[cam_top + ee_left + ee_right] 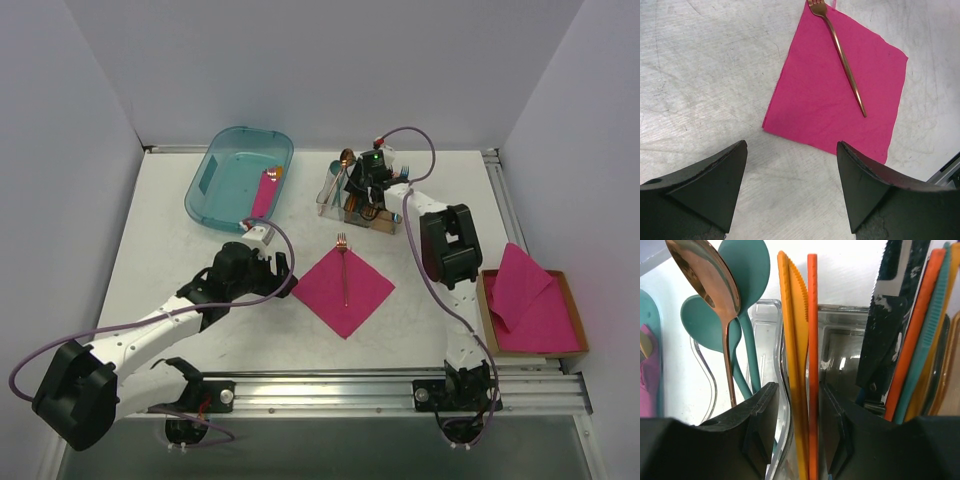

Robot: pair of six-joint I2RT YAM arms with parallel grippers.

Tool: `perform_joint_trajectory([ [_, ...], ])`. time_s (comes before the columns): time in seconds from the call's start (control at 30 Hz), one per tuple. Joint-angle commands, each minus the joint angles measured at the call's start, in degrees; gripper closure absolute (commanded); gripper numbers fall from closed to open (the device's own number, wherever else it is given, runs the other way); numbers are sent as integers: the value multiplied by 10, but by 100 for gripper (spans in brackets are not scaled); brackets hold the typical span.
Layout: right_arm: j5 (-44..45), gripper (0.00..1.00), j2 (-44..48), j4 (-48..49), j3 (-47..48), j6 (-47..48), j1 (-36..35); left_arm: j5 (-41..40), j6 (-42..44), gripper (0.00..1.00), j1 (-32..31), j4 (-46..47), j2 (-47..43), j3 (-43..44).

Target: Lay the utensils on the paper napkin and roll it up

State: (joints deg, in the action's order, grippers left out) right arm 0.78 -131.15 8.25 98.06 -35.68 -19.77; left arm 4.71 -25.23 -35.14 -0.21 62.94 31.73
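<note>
One fork (344, 270) is lying on the paper napkin (365, 290). Right gripper (797, 390), grip indeterminable, is straddling orange cutlery (792, 340); it is probably needing the copper spoon (705, 275). Left gripper (791, 147) is hanging open.

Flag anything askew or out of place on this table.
The copper fork lies along the pink napkin, but its tines overhang the far corner. In the box, the top sheet sits askew on its stack.

Pretty plain setup tbh: a white table (160, 230), scuffed and scratched up close, boxed in by plain pale grey-lilac walls (320, 60) at the back and both sides. Aluminium rail (330, 385) along the near edge. Soft, even light, faint shadows only.
</note>
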Motion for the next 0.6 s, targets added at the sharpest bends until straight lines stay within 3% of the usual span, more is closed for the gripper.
perform_joint_trajectory([
  [0.0,-2,63,-5,11,20,-6,6,-5,8,19,3,20,3,6],
  [0.23,-41,80,18,54,-22,-18,15,-4,8,19,3,20,3,7],
  [0.57,-75,91,59,119,-80,-13,24,-1,8,19,3,21,2,7],
])
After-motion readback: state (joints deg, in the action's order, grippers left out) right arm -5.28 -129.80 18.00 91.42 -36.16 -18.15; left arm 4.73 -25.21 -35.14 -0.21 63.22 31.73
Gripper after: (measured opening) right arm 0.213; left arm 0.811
